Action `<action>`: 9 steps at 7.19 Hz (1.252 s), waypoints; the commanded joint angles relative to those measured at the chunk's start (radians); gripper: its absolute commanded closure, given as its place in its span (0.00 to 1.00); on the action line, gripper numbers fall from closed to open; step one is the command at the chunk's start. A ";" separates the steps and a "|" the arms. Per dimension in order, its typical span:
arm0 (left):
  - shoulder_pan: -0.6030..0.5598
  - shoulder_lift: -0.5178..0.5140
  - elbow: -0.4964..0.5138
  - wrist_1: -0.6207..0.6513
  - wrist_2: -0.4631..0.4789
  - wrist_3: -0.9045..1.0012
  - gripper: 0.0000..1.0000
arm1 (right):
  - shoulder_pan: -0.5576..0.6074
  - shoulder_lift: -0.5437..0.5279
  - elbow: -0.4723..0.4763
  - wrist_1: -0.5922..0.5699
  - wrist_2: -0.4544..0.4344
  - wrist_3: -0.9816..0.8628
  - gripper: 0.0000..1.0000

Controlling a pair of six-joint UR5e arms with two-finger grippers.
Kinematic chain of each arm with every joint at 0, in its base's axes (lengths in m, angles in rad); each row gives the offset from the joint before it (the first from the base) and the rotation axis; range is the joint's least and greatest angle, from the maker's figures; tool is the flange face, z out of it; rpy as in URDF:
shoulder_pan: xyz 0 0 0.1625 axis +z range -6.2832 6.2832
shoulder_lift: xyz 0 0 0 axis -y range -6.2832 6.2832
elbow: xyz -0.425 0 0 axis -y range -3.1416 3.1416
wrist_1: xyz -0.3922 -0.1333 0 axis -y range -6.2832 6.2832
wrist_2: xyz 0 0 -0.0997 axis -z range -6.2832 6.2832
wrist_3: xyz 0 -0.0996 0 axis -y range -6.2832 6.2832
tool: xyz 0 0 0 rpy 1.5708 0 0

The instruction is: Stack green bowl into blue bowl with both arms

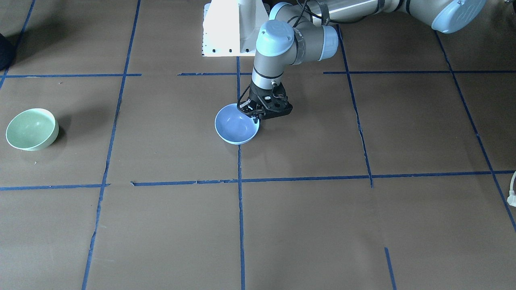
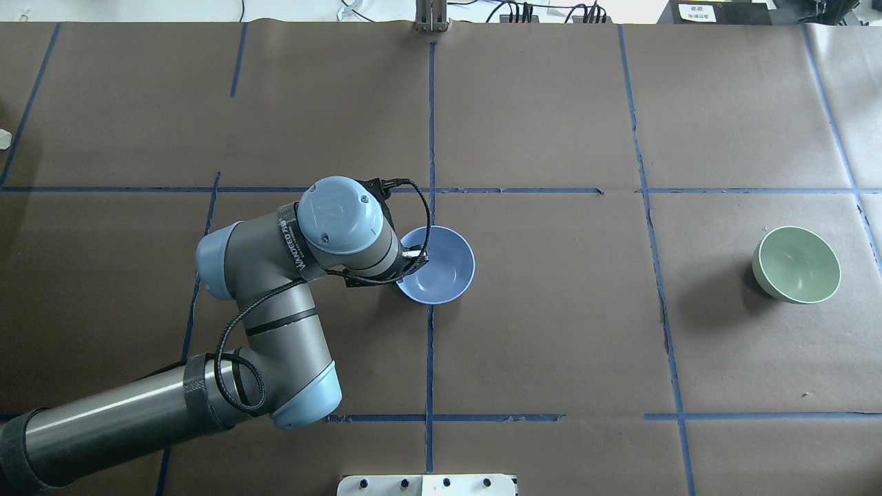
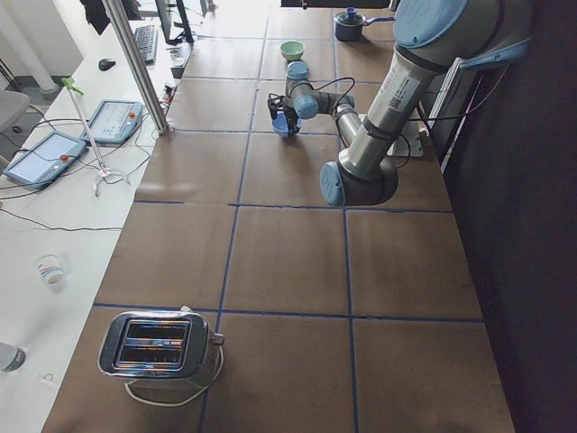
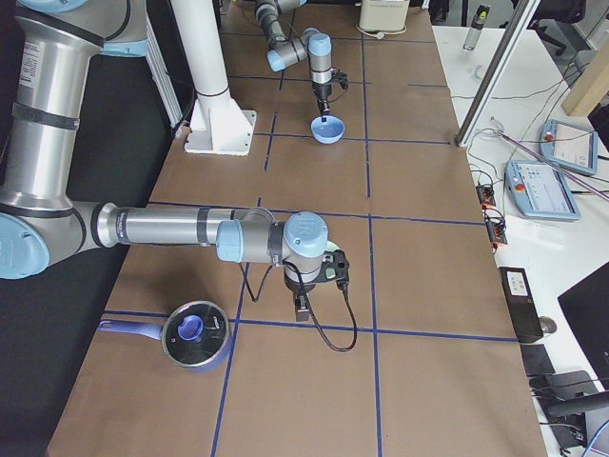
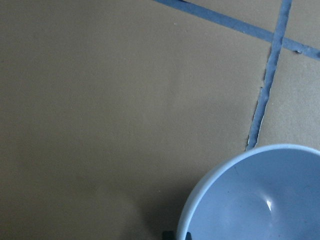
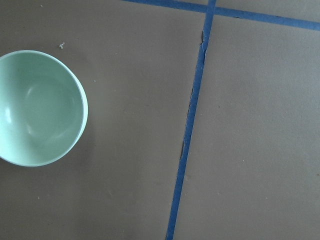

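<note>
**Bowl stacking: blue one pinched at the rim, green one off on its own**

In the front-facing view the blue bowl sits mid-frame, right on a vertical tape line of the desk. The left hand comes straight down on the bowl's upper-right rim. It looks narrow and clamped on that rim, one finger inside and one outside. The left wrist view backs that up, with just a dark sliver of fingertip at the bottom edge, right against the rim. I can't say for sure whether the bowl is resting on the desk or lifted a hair.

The green bowl is over at the far left of that same view, upright, well apart from the blue one, with nothing touching it. The right hand only shows in the side view from the right, and it's wide open. Its wrist camera looks down on the green bowl in the left of its frame, with no fingers in shot.

My guess on handling: both bowls look rigid, light-ish and really glossy, so slippery, and they'd probably chip if dropped. The rim is the only sensible place to grab, one finger in and one out, pushed well down the wall. A one-sided pinch will let the bowl tilt, so move it slowly. They're the same size, so the green one will probably ride high in the blue one and needs to go in centred and level
</note>
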 commanded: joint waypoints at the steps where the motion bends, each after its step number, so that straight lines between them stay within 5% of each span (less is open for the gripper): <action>1: -0.005 0.019 -0.016 0.005 0.003 0.011 0.00 | 0.000 0.000 0.001 0.000 0.000 0.000 0.00; 2: -0.049 0.054 -0.087 0.056 -0.020 0.093 0.00 | -0.002 0.012 0.005 0.002 0.000 0.003 0.00; 4: -0.183 0.205 -0.392 0.343 -0.173 0.419 0.00 | -0.003 0.032 0.011 0.016 0.000 0.001 0.00; 5: -0.245 0.346 -0.514 0.411 -0.175 0.635 0.00 | -0.006 0.034 0.013 0.029 0.002 0.013 0.00; 7: -0.494 0.591 -0.566 0.413 -0.292 1.072 0.00 | -0.035 0.040 0.022 0.031 0.006 0.075 0.00; 9: -0.866 0.747 -0.458 0.416 -0.452 1.598 0.00 | -0.037 0.058 0.022 0.029 0.018 0.077 0.00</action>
